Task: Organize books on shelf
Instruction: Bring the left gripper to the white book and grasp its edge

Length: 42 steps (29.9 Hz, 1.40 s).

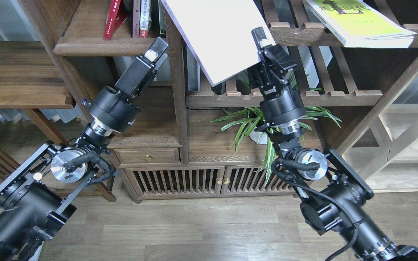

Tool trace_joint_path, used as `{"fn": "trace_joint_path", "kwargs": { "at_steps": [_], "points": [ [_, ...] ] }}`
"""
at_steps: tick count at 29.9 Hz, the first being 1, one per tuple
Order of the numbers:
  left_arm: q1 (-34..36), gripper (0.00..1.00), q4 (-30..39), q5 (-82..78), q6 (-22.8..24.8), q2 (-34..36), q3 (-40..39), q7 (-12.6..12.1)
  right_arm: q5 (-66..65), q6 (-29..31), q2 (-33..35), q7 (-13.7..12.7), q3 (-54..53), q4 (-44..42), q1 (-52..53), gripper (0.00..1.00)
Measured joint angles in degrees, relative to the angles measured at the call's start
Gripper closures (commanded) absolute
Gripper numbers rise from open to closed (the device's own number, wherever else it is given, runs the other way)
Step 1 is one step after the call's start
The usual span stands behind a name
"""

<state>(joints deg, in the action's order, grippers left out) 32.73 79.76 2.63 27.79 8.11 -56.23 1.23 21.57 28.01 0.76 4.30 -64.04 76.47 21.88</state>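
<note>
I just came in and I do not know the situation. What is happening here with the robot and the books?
The robot is sorting books at a walnut bookcase. Its right hand grips the lower edge of a large white book, held tilted in front of the slatted rack. The left hand is raised near the front edge of the solid shelf, where red books already stand; whether it is open cannot be told. A yellow-green book lies on the upper right rack.

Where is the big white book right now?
The white book is up at the top middle of the head view, tilted, pinched at its lower right edge by the right gripper, left of the yellow-green book.
</note>
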Motion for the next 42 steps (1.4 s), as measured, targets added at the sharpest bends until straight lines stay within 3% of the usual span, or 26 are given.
{"fn": "trace_joint_path", "kwargs": {
  "at_steps": [9, 21, 29, 38, 42],
  "points": [
    [3.5, 0.02, -0.8, 0.3, -2.1, -1.2, 0.2, 0.0, -3.6, 0.0, -0.8, -0.1, 3.0, 0.0, 0.1, 1.0],
    [4.7, 0.03, -0.8, 0.8, -5.6, -1.0, -1.2, -4.8, -4.9, 0.0, -0.8, -0.3, 3.3, 0.1, 0.3, 1.0],
    [4.8, 0.07, -0.8, 0.8, -7.3, -1.1, -1.3, -5.3, -5.3, 0.0, -0.8, -0.3, 3.5, 0.1, 0.5, 1.0],
    [5.2, 0.37, -0.7, 3.7, -7.0, -1.2, -1.4, -5.3, -5.4, 0.0, -0.8, -0.4, 3.6, 0.1, 0.8, 0.99],
    [5.4, 0.59, -0.6, 4.6, -5.8, -1.3, -1.4, -5.3, -5.4, 0.0, -0.8, -0.4, 3.6, 0.1, 0.9, 0.99]
  ]
}}
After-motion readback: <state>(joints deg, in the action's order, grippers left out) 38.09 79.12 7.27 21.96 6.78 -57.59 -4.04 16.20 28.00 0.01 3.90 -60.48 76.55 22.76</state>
